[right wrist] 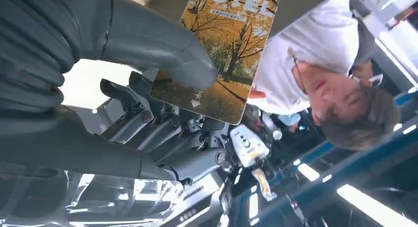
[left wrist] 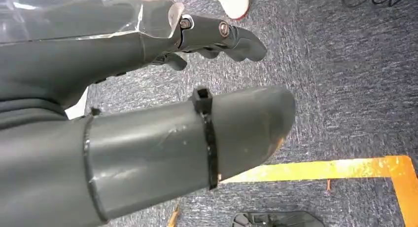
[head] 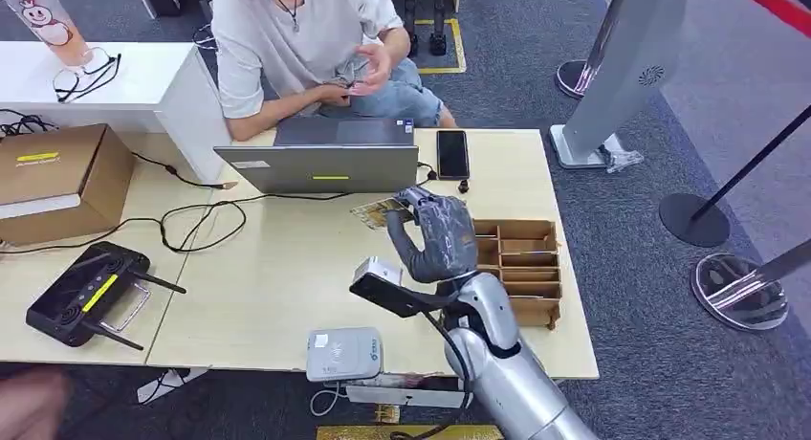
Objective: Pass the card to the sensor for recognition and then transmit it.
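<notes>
head view: the right hand is raised over the light wooden table, just in front of the grey laptop, pinching the card at its right end
right wrist view: the thumb presses on the face of the card, with the darker fingers behind it; the card shows autumn trees, the letters "otel" and a small arrow
card position: held in the air above the table, between the laptop and the cardboard divider box, clear of the surface
sensor: a small white reader lies at the near table edge, well apart from the card
left wrist view: the left hand hangs over grey carpet beside an orange floor line; its fingers are stretched out with nothing in them
person: sits behind the laptop in a light shirt, hands together near the lap
other things: a black phone next to the laptop, a black remote controller and a brown cardboard box on the left side
</notes>
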You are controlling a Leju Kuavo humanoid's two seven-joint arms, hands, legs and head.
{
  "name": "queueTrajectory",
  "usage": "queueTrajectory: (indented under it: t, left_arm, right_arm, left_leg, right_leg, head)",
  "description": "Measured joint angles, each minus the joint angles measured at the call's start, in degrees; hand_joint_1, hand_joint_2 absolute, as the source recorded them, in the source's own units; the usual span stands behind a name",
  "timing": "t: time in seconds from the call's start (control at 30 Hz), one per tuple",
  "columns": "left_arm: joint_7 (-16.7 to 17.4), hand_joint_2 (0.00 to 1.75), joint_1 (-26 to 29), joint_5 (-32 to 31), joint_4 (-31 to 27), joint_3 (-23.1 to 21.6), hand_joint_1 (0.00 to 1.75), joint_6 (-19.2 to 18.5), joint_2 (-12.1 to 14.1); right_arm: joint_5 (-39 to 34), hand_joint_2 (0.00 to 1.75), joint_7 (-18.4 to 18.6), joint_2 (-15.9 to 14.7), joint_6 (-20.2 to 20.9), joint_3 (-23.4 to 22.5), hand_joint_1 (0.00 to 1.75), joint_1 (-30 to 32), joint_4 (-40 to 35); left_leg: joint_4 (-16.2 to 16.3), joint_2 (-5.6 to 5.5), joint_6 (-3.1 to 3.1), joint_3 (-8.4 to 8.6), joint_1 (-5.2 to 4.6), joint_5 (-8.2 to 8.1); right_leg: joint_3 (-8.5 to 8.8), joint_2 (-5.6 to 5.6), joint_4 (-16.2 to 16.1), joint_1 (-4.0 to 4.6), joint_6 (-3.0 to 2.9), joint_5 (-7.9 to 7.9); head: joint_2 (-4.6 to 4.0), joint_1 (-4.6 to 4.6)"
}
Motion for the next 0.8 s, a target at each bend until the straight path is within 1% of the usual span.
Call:
queueTrajectory:
  t: [0.1,0.2,0.4,0.53,0.8]
  left_arm:
    - [0.0,0.0,0.0,-0.2,0.0,0.0,0.0,0.0,0.0]
    - [0.0,0.0,0.0,-0.7,0.0,0.0,0.0,0.0,-0.1]
    - [0.0,0.0,0.0,-1.2,0.0,-0.1,0.0,0.0,-0.1]
    - [0.2,0.0,0.0,-1.6,0.0,-0.1,0.0,0.0,-0.1]
    - [0.4,0.0,0.0,-1.9,0.0,-0.5,0.0,-0.1,-0.1]
  right_arm:
    - [1.7,1.75,-0.2,0.1,-1.8,-0.6,1.75,0.0,0.0]
    - [4.5,1.75,-0.4,0.3,-5.0,-0.9,1.75,-0.3,0.1]
    - [7.4,1.75,-1.2,1.1,-9.6,-1.8,1.75,-1.8,1.4]
    - [8.3,1.75,-1.3,1.6,-11.2,-2.3,1.75,-3.2,3.2]
    - [9.2,1.75,-0.8,3.1,-12.1,-3.4,1.75,-6.9,8.0]
  left_leg:
    - [0.0,-0.01,0.0,-0.01,0.0,0.0]
    - [0.0,0.0,0.0,-0.01,0.0,0.0]
    - [0.0,0.0,0.0,0.0,0.0,0.0]
    - [0.0,0.0,0.0,0.0,0.0,0.01]
    - [0.0,0.0,0.0,0.0,0.0,0.01]
  right_leg:
    - [0.0,0.0,0.0,0.0,0.0,0.0]
    - [0.0,0.0,0.0,0.0,0.0,0.0]
    - [0.01,0.0,0.0,0.0,0.0,0.0]
    - [0.01,0.0,0.0,0.0,0.0,0.01]
    - [0.01,0.0,0.0,0.0,0.0,0.01]
  head:
    - [0.0,0.0]
    - [0.0,0.0]
    - [0.0,-0.02]
    - [0.0,0.0]
    - [0.0,0.0]
